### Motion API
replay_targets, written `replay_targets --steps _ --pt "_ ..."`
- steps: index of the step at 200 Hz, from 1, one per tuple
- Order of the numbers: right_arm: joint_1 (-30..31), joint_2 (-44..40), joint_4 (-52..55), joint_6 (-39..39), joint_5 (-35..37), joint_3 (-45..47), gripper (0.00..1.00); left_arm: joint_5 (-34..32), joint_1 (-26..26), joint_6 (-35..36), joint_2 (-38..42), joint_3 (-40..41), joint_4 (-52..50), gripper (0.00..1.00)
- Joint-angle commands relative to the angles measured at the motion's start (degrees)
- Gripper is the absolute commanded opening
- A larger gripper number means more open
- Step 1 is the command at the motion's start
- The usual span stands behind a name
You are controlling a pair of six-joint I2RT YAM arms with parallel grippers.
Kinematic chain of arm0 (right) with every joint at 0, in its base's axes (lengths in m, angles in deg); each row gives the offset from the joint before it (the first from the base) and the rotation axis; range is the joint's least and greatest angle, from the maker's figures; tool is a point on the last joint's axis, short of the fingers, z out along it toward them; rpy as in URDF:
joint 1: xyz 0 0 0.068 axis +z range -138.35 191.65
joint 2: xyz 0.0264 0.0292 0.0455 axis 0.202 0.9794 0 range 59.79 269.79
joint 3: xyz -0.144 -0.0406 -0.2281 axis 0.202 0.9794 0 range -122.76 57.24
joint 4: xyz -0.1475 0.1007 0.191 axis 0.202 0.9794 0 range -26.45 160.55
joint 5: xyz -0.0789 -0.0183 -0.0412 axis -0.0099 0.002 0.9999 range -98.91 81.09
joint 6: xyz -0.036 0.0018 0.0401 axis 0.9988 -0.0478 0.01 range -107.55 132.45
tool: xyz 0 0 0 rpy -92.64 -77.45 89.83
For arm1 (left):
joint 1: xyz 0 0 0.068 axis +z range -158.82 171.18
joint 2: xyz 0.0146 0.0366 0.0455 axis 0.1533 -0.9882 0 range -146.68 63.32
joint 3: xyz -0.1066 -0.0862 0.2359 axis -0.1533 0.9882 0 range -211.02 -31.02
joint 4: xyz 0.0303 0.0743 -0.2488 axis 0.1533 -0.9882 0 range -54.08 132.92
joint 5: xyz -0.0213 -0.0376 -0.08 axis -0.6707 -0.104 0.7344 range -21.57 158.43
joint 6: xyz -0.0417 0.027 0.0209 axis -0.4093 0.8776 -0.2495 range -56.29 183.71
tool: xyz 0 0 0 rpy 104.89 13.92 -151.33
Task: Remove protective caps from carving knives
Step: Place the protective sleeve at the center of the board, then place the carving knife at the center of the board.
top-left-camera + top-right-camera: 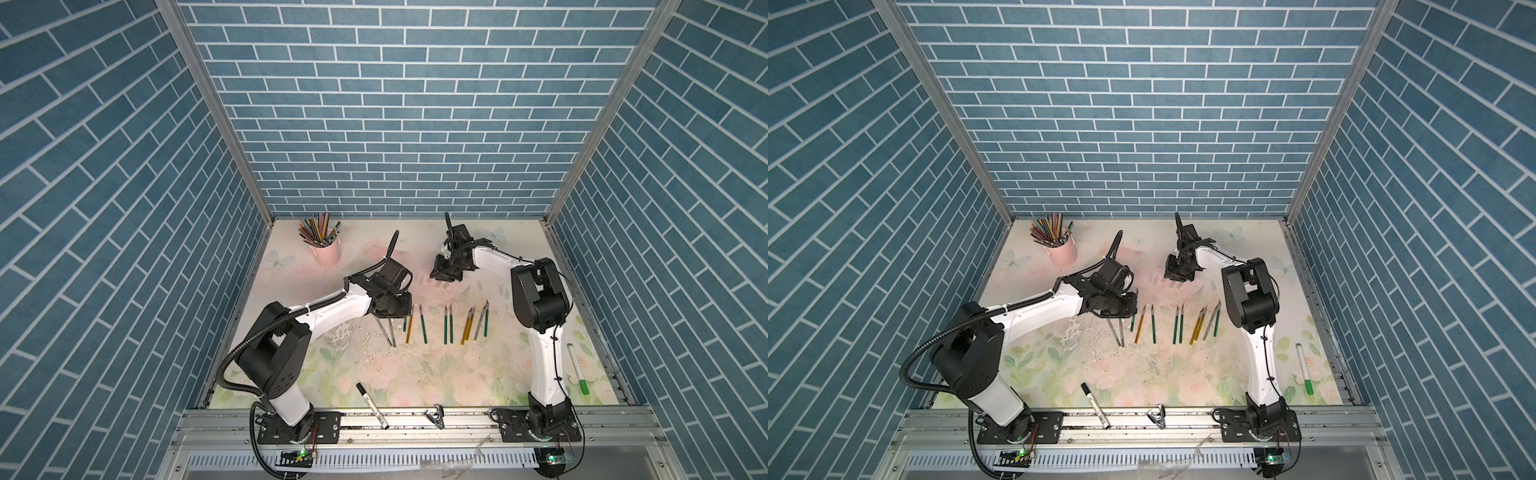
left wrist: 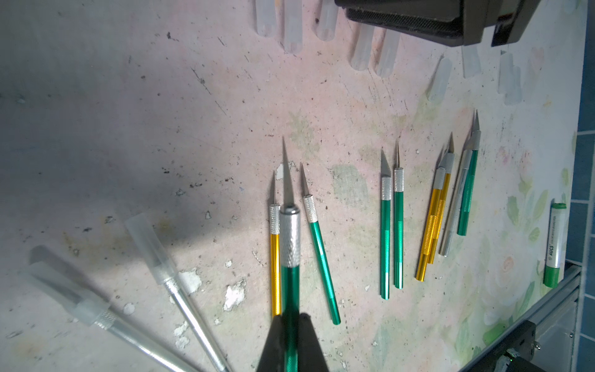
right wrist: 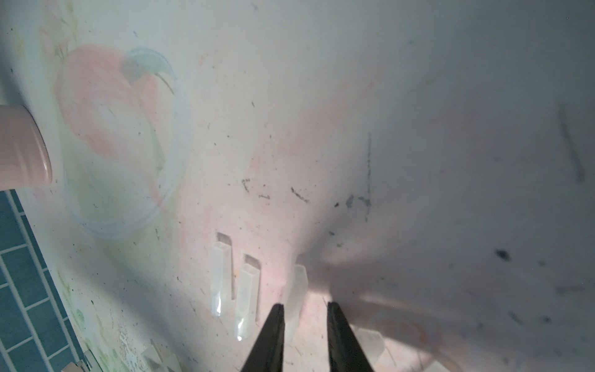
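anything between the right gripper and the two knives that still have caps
Yes: the left gripper, holding a green knife, hangs close over the caps of those two silver knives, likely blocking a straight reach.

knives (image 2: 398, 225) — bare-bladed row | green knife (image 2: 289, 238) gripped | two silver knives (image 2: 193, 322) capped | loose caps (image 3: 246, 299) — beyond tips

"AUCS" on green-capped marker (image 2: 554, 244)

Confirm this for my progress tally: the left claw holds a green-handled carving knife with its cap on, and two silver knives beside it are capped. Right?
Not quite: the green-handled carving knife in the left claw has a bare blade, no cap, as the left wrist view shows. The two silver knives beside it are capped.
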Motion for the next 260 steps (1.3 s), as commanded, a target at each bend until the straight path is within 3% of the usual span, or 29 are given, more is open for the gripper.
replay_targets --steps 1,19,45,65,151,260 --pt "0.2 -0.2 2.1 2.0 0.5 -1.6 0.30 -0.5 0.3 -0.3 0.5 0.9 0.3 0.00" --pt "0.2 -3.0 2.3 2.5 0.9 -1.2 0.37 -0.6 0.3 -0.3 0.3 0.9 0.4 0.00" --pt "0.2 -5.0 3.0 3.3 1.1 -0.7 0.59 -0.6 0.3 -0.5 -0.5 0.9 0.6 0.00" --pt "0.2 -6.6 2.9 3.3 1.7 0.2 0.69 -1.0 0.3 -0.7 -0.9 1.0 0.7 0.00" --pt "-0.1 -17.3 -0.2 2.2 3.5 8.4 0.98 -7.9 -1.5 -1.3 -3.1 -1.1 -4.1 0.00" --pt "-2.8 -36.2 -5.2 3.4 9.1 26.4 0.94 -11.5 -4.1 -5.5 -9.3 -4.8 -5.8 0.01"
